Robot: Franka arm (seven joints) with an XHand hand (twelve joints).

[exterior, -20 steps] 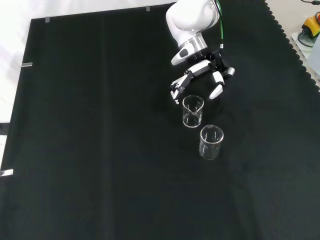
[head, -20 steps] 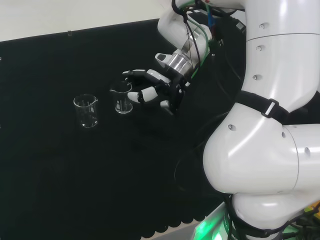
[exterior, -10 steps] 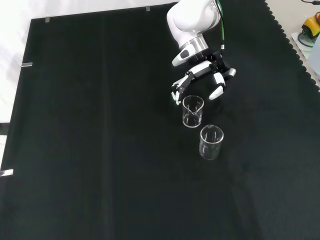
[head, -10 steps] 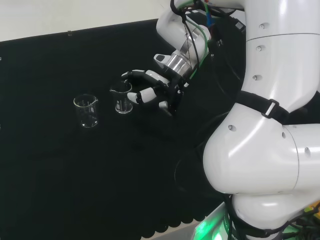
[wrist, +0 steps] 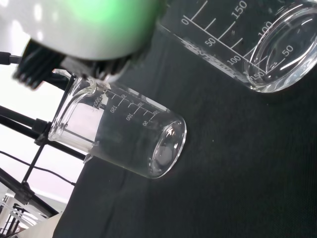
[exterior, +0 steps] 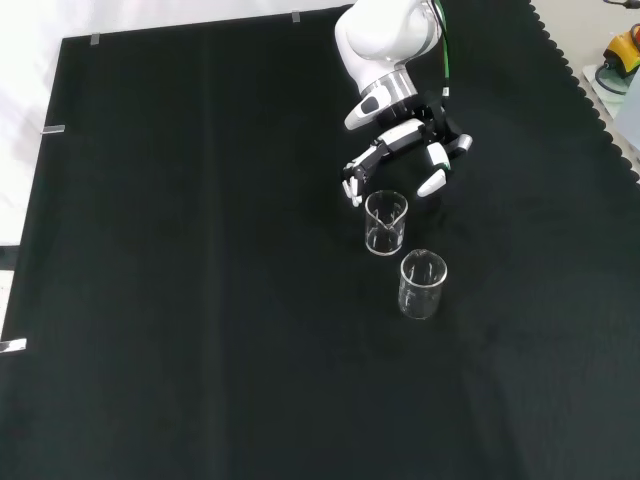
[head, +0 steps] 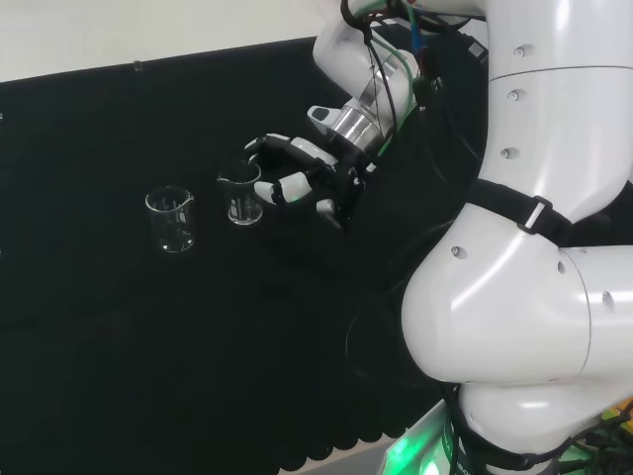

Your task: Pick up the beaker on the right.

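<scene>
Two clear glass beakers stand upright on the black cloth. In the head view one beaker (head: 241, 199) is on the right and the other beaker (head: 170, 220) is to its left. The hand (head: 307, 180) is just right of the right-hand beaker, open, with its fingers spread towards the beaker and nothing held. In the front view the hand (exterior: 402, 150) hangs just beyond the nearer beaker (exterior: 386, 222), with a small gap between them. The second beaker (exterior: 422, 284) stands closer to the camera. In the wrist view the close beaker (wrist: 257, 44) looms large and the far beaker (wrist: 124, 139) is smaller.
The arm's white links (head: 534, 247) rise at the right of the head view. The scalloped edge of the cloth (exterior: 590, 95) runs down the right of the front view, with small coloured items (exterior: 618, 60) beyond it.
The hand has shifted only slightly beside the right-hand beaker. Both beakers stand where they were.
</scene>
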